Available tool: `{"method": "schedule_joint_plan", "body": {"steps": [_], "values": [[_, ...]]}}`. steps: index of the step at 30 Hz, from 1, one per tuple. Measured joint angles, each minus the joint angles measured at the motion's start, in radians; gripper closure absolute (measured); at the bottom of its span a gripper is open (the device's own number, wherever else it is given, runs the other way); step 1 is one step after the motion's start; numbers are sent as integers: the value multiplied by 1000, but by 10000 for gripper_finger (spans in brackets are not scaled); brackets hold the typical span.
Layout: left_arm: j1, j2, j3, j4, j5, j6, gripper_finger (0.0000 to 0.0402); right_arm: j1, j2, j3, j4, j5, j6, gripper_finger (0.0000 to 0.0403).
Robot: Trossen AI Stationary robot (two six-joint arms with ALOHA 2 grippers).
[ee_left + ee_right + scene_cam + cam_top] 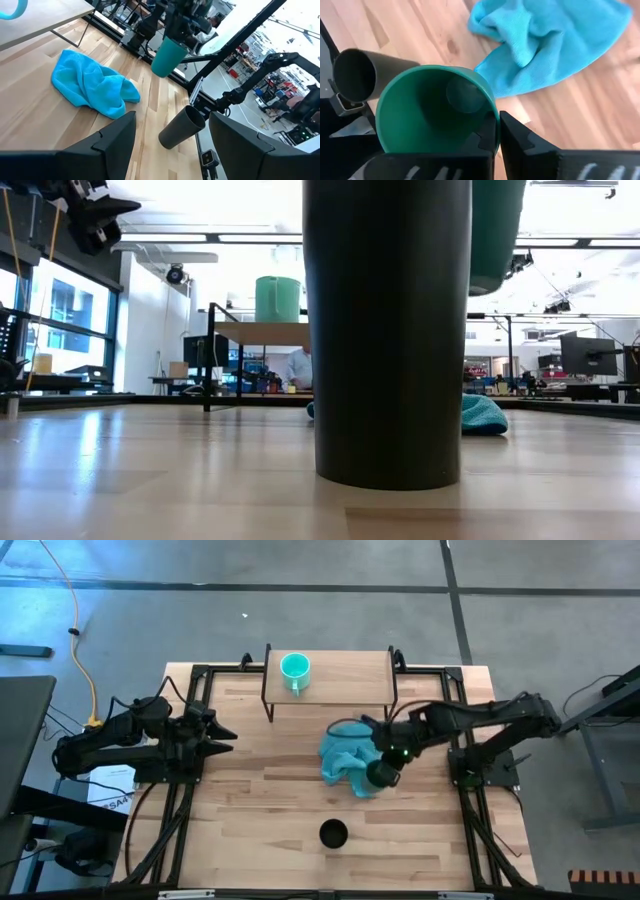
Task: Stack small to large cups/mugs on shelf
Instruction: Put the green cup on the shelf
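Green cup [432, 112] is in your right gripper [492, 135], lifted clear of the table, hanging just above the near-right edge of the teal cloth [345, 758]; in the left wrist view it hangs upright, mouth up, w/ nothing under it but cloth and tabletop. Turquoise mug [295, 667] already sits on the shelf [350, 675], towards its left end at the far side of the table. Black cup [333, 834] stands alone near the front edge, well apart from both. Judging by the layout, the step in hand is carrying the green cup to the shelf, so you want to go up and far-left, keeping the cup level and high enough to clear the shelf's front edge and black legs before you come over the board. Which cup nests in which I can't tell from here, so check sizes before you commit to a drop; if it goes over or into the mug, line the axes up first and lower slow, mind the mug handle pointing towards you. Right fingers are clenched hard on the green cup's rim, one inside the wall, one outside, a thin pinch, so no quick wrist swings. Left gripper [222, 735] waits at the left side, fingers spread wide, holding nothing, touching nothing.
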Motion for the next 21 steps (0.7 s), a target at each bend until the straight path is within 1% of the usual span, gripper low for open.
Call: {"method": "schedule_joint_plan", "body": {"steps": [9, 14, 18, 21], "values": [[0, 0, 0, 3, -10, 1, 163, -154, 0, 111, -56, -10, -162, 403], [0, 0, 0, 11, -32, 2, 163, -247, 1, 186, -89, -13, -252, 403], [0, 0, 0, 12, -47, 2, 163, -318, 26, 266, -125, -12, -333, 403], [0, 0, 0, 12, -53, 2, 163, -365, 68, 350, -170, -12, -408, 403]]}}
